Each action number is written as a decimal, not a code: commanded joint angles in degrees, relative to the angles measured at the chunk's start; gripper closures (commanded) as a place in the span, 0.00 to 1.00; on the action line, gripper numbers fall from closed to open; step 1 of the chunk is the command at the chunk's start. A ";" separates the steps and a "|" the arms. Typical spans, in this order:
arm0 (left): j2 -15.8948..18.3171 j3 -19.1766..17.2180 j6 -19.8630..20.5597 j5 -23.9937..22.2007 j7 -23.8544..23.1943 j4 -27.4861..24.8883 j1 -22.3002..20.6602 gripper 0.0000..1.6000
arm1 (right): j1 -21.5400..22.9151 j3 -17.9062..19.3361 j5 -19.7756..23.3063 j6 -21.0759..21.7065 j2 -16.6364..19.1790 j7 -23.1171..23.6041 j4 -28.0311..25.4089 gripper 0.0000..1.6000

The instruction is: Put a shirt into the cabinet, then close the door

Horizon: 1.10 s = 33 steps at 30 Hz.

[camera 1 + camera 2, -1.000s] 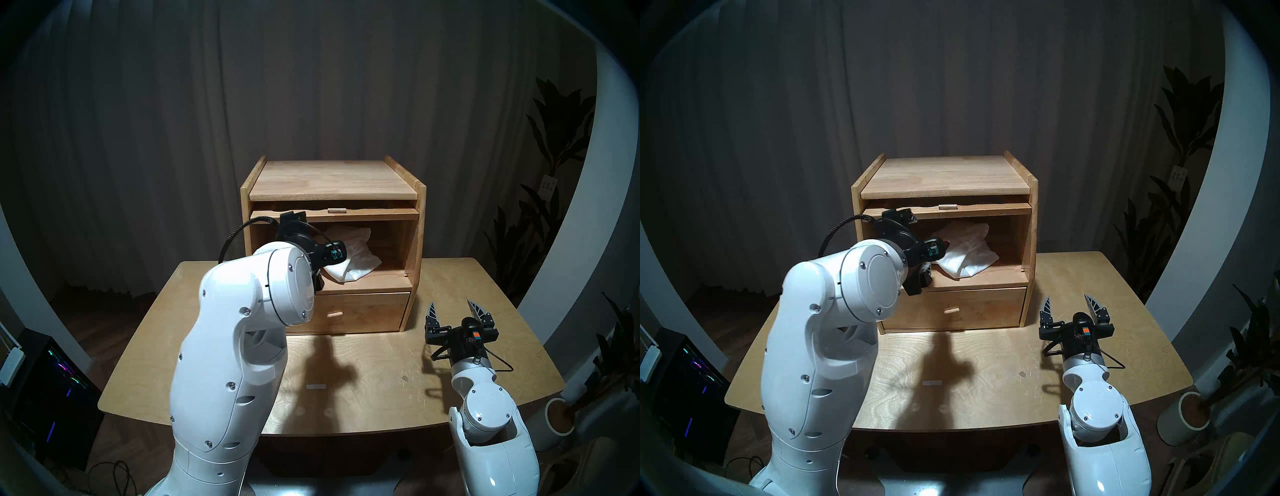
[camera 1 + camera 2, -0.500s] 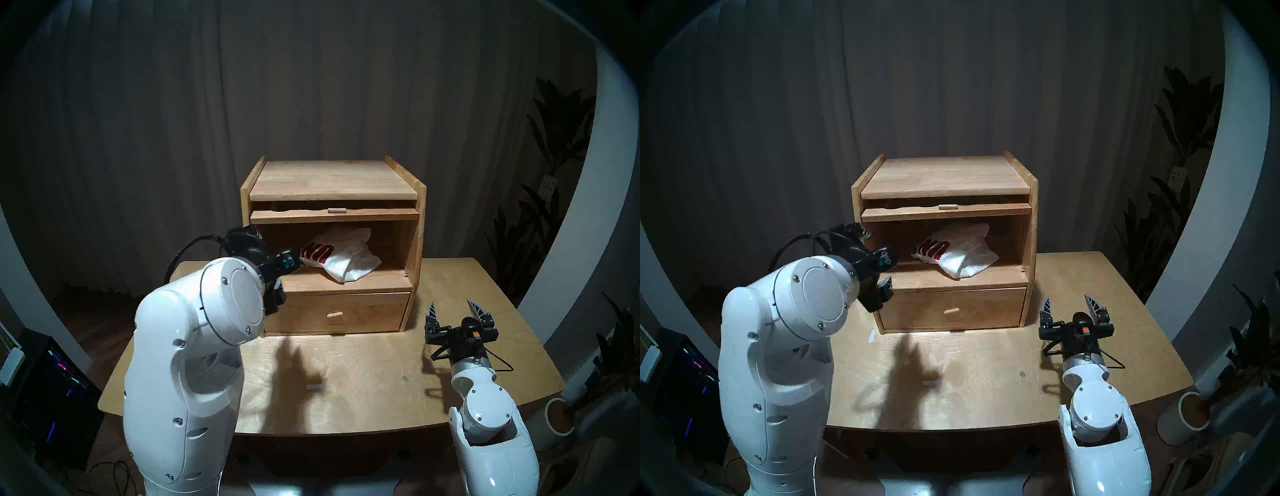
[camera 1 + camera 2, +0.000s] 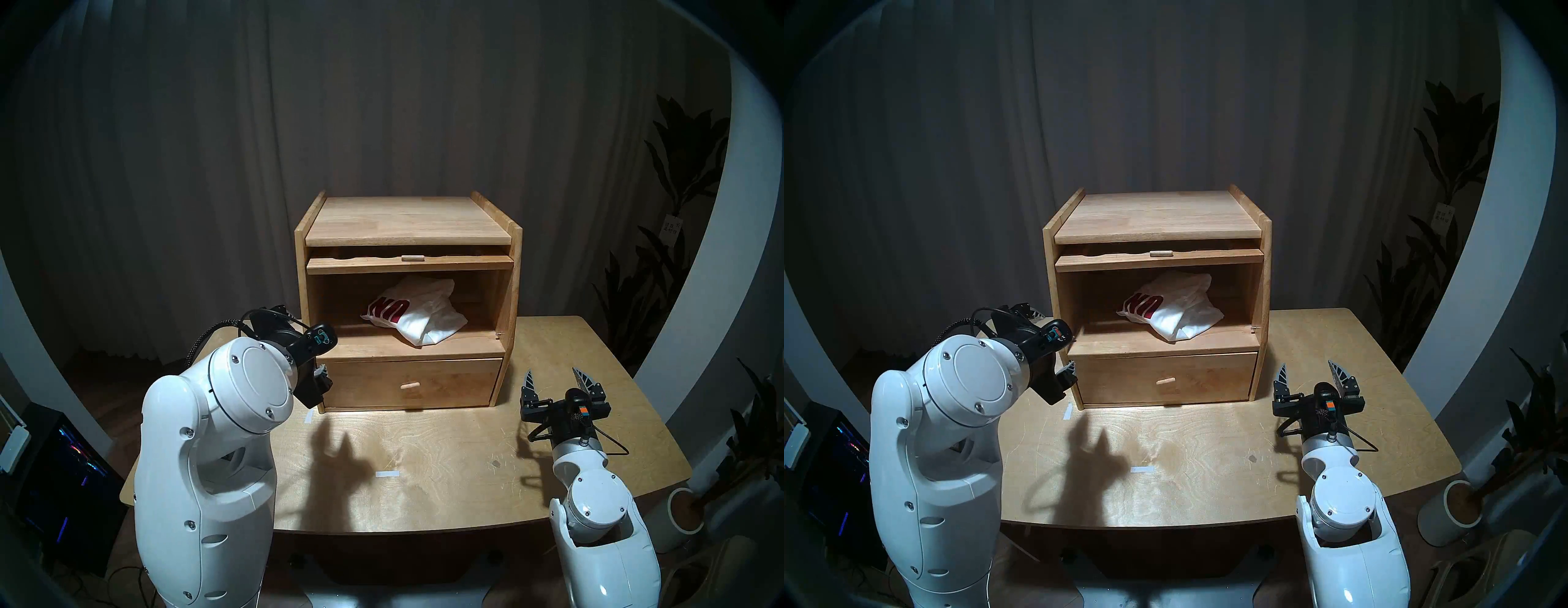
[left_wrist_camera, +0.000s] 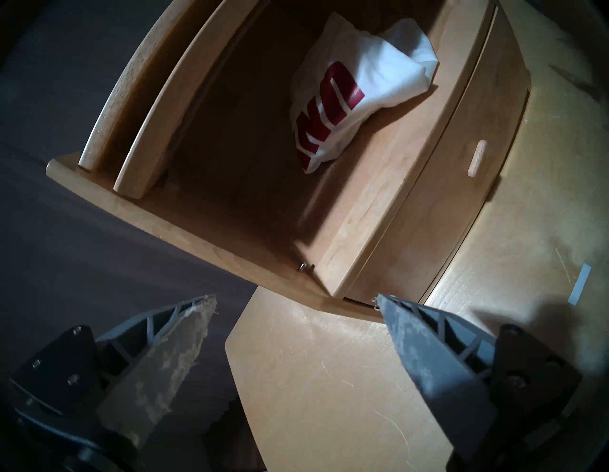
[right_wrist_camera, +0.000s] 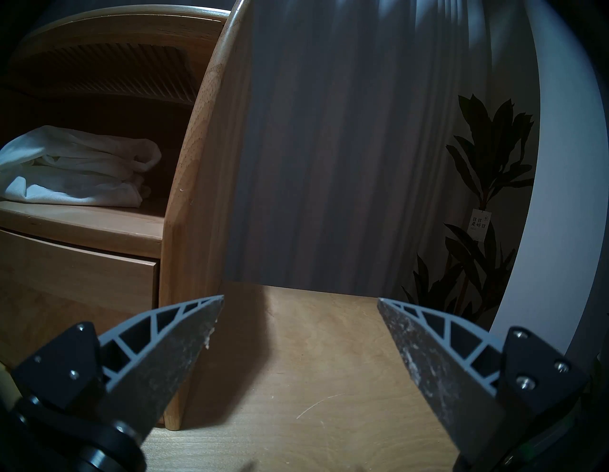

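Wooden surface (image 3: 445, 458), scratched; two white tape strips (image 3: 387, 474) (image 3: 308, 416) stuck on it. Grey curtain (image 3: 382, 106) behind. Leafy plant (image 3: 674, 178) at right with paper tag (image 3: 671, 226). White pot (image 3: 683, 516) on floor. Lit computer case (image 3: 63, 479) at left.

One cabinet (image 3: 407, 220), holding one shirt (image 3: 424, 322) and fitted with one door (image 3: 409, 264) and one drawer (image 3: 449, 382). Two peg knobs (image 3: 412, 257) (one on the door, one on the drawer). Two grippers: left (image 4: 296, 301), right (image 3: 553, 378). One table (image 3: 466, 488), bearing two tape strips (image 3: 387, 474). Two plants (image 3: 679, 178).
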 commanded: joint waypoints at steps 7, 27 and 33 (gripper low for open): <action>-0.48 5.06 2.58 -8.13 -2.98 -1.13 -2.06 0.00 | 0.34 -0.04 -0.04 -0.24 0.07 -0.01 -0.54 0.00; -0.45 16.60 6.68 -20.13 4.44 -1.13 -10.16 0.00 | 0.57 -0.07 -0.04 -0.36 0.10 -0.06 -0.31 0.00; 0.11 16.23 10.88 -21.81 5.15 -1.13 -8.34 0.00 | 0.61 -0.08 -0.04 -0.37 0.10 -0.08 -0.32 0.00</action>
